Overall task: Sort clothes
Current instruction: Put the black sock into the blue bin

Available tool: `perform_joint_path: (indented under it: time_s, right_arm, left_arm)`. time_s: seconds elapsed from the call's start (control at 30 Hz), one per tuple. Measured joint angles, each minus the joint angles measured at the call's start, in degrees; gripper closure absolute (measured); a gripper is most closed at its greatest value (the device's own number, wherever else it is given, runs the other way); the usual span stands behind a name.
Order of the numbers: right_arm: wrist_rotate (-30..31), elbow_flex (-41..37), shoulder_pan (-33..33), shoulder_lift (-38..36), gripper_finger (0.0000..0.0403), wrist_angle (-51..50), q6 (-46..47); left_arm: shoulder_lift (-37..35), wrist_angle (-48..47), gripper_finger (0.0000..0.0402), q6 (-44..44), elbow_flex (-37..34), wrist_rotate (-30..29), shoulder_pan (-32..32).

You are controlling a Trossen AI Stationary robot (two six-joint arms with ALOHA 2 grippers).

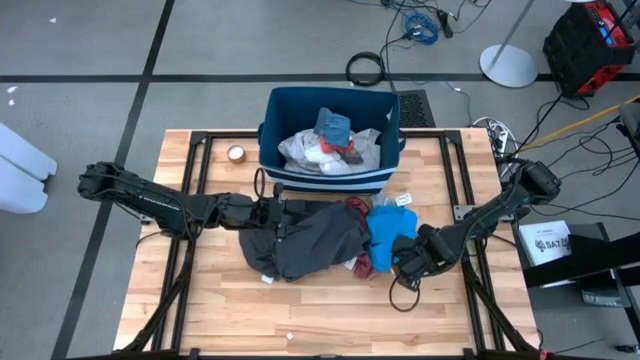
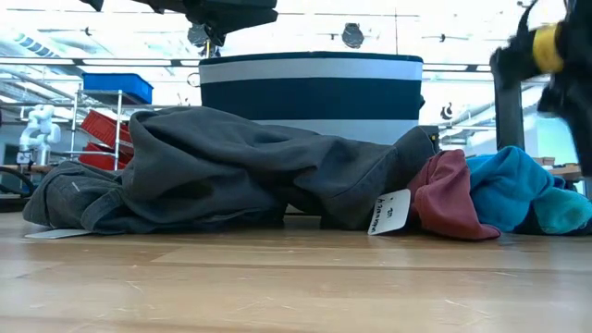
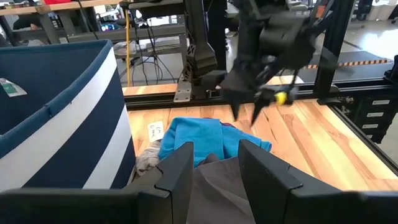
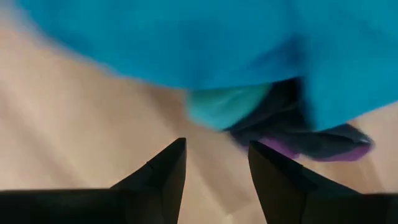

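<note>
A large dark grey garment [image 1: 310,240] lies crumpled in the middle of the table; it also shows in the low view [image 2: 222,166]. A maroon piece [image 2: 449,194] and a bright blue piece [image 1: 390,225] lie against its right side. White and blue-grey pieces [image 1: 325,140] lie in the striped bin. My left gripper [image 1: 272,212] is open above the grey garment, whose right part shows between and below its fingers in the left wrist view [image 3: 214,186]. My right gripper [image 1: 403,260] is open, low over the table, just near of the blue piece [image 4: 186,37].
The dark blue bin with white stripes [image 1: 275,130] stands at the table's far middle, just behind the pile. A small roll [image 1: 236,153] lies left of it. Black frame rails [image 1: 190,200] run along both sides. Bare wood [image 1: 300,310] lies toward the near edge.
</note>
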Motion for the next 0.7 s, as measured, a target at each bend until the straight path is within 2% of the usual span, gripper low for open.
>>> perform_joint_path:
  time_s: [0.27,0.5,0.6,0.7]
  right_arm:
    - [1.84,-8.61,-2.83,0.00,0.0241,9.68,0.67]
    - [2.23,-11.93,-3.75,-0.05,0.0248,18.07,-1.10]
    - [2.19,-12.02,-3.75,-0.07,0.0277,18.03,-1.10]
    - [1.41,-12.02,-3.71,-0.07,0.0329,18.05,-1.13]
  left_arm:
    - [0.00,0.00,0.0265,-0.01,0.00,0.00,0.00]
    - [0.00,0.00,0.0265,-0.01,0.00,0.00,0.00]
    - [0.00,-0.01,0.0265,-0.01,0.00,0.00,0.00]
    - [0.00,-0.02,0.0265,-0.01,0.00,0.00,0.02]
